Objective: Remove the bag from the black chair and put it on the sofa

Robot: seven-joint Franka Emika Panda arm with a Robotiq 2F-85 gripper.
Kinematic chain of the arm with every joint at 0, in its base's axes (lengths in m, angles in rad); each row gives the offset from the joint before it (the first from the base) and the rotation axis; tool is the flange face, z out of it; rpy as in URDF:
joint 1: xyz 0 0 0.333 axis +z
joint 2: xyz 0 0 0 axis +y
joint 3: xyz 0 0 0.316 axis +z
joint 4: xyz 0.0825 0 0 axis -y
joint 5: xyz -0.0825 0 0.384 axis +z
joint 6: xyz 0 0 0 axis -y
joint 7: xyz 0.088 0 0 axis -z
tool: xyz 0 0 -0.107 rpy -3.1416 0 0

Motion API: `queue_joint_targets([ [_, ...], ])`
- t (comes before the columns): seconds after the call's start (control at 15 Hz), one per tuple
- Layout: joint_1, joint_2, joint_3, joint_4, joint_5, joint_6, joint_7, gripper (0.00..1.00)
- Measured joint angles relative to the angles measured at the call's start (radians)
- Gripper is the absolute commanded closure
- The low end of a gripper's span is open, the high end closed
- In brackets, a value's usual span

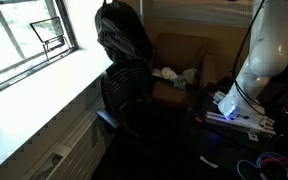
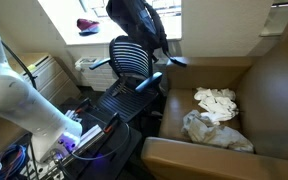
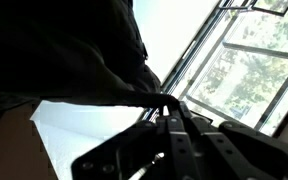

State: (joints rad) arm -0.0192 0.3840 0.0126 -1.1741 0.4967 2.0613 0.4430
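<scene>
The black bag [image 1: 123, 33] hangs in the air just above the backrest of the black chair [image 1: 127, 92]; both exterior views show it [image 2: 139, 24], with the chair [image 2: 132, 62] under it. In the wrist view my gripper [image 3: 164, 101] is shut, its fingers pinched on a black strap of the bag [image 3: 64, 50], which fills the upper left. The gripper itself is out of frame in the exterior views. The brown sofa [image 1: 187, 55] stands right beside the chair, and it also shows in an exterior view [image 2: 246, 88].
White crumpled cloths [image 2: 216, 101] lie on the sofa seat, also seen in an exterior view [image 1: 176, 74]. The robot's white arm and base [image 1: 246, 95] stand next to the chair with cables on the black table. A window and wide sill [image 1: 44, 85] run along the wall.
</scene>
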Motion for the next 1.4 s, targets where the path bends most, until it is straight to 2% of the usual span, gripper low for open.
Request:
queue_joint_targets([
  [0.67, -0.009, 0.016, -0.001, 0.020, 0.002, 0.000, -0.004, 0.96],
  [0.8, -0.009, 0.016, -0.001, 0.020, 0.002, 0.000, -0.004, 0.99],
  [1.0, -0.023, 0.016, -0.009, -0.009, 0.026, 0.000, -0.002, 0.99],
  [1.13, -0.070, 0.043, -0.018, 0.012, 0.065, -0.039, 0.042, 0.99],
  [1.4, -0.235, 0.077, -0.054, 0.016, 0.213, -0.114, 0.050, 0.99],
])
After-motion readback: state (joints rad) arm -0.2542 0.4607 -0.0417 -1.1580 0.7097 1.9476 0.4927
